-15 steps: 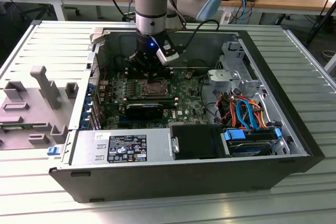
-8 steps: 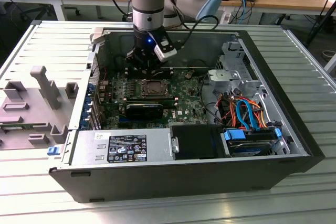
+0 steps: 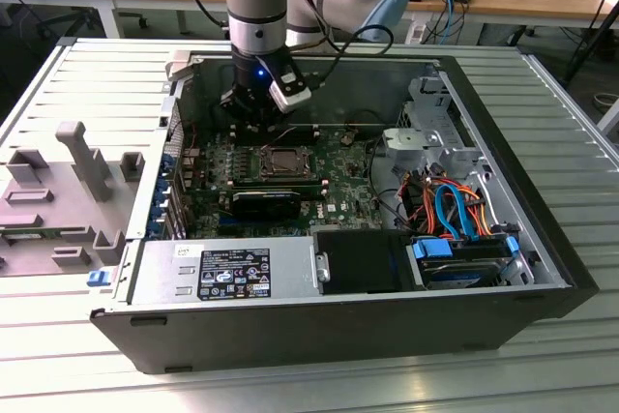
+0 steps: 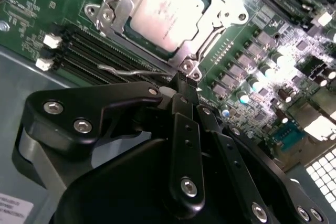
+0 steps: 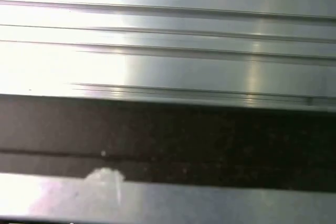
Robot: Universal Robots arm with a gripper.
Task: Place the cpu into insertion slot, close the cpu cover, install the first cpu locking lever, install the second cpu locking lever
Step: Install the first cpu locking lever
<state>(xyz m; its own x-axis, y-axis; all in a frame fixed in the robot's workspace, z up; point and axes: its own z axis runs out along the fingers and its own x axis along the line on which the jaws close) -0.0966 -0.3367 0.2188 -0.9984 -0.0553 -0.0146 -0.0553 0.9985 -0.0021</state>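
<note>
The gripper (image 4: 181, 85), fingers together on nothing, hovers beside the cpu cover (image 4: 207, 38), already closed over the cpu (image 4: 165, 11) (seated); a lever (image 4: 123, 70) looks unlatched.

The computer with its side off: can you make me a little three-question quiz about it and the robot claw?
1. True or false: the cpu already sits in the insertion slot.
2. In the second wrist view, the cpu cover is: A) lying over the chip's edges, B) missing, C) held by the claw.
3. Fill in: in the exterior view, the claw hangs inside the open computer case, just behind the ____.

Key: 1 true. 2 A. 3 insertion slot.
</note>
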